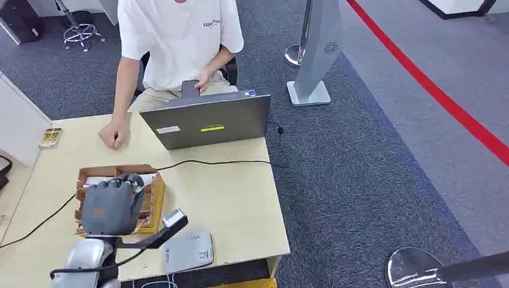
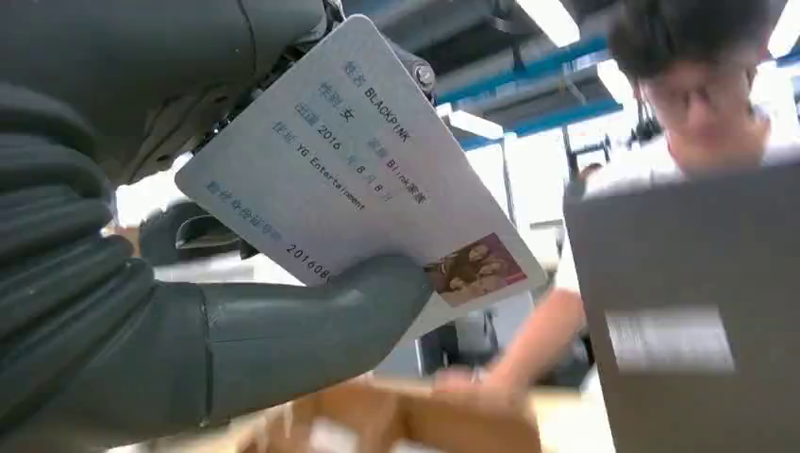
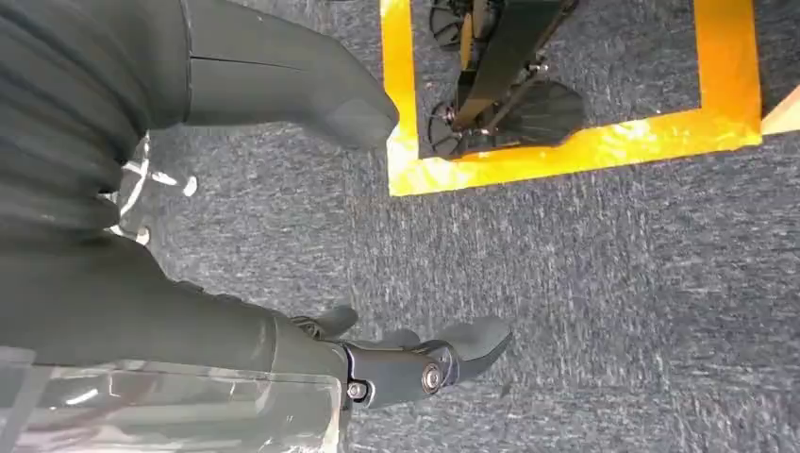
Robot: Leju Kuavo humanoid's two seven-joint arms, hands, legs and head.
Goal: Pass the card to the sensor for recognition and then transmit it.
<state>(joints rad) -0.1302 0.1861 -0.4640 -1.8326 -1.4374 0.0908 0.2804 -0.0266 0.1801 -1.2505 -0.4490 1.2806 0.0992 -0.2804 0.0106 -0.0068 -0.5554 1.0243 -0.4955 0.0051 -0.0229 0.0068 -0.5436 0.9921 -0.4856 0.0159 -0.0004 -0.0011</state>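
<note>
**Card in hand above the box, sensor pass not yet made**

Left hand grips the card, pinching it between the thick grey thumb and the darker fingers behind it; in the head view that hand hovers over the cardboard box on the table. The right hand hangs by the floor, fingers loosely apart and holding nothing.

Judging by this, the pick-up is done and the presentation to the sensor comes next. The likely reader is the flat grey device near the table's front edge, just beside the box. Reaching it calls for carrying the card across and bringing its flat face down over the pad without letting it slip; handing it on would follow, probably to the person seated behind the laptop.

The card is thin, stiff and smooth, pale with printed lines of text and a small photo at one corner. The box is brown corrugated board with dividers; the tabletop is light wood laminate.
</note>
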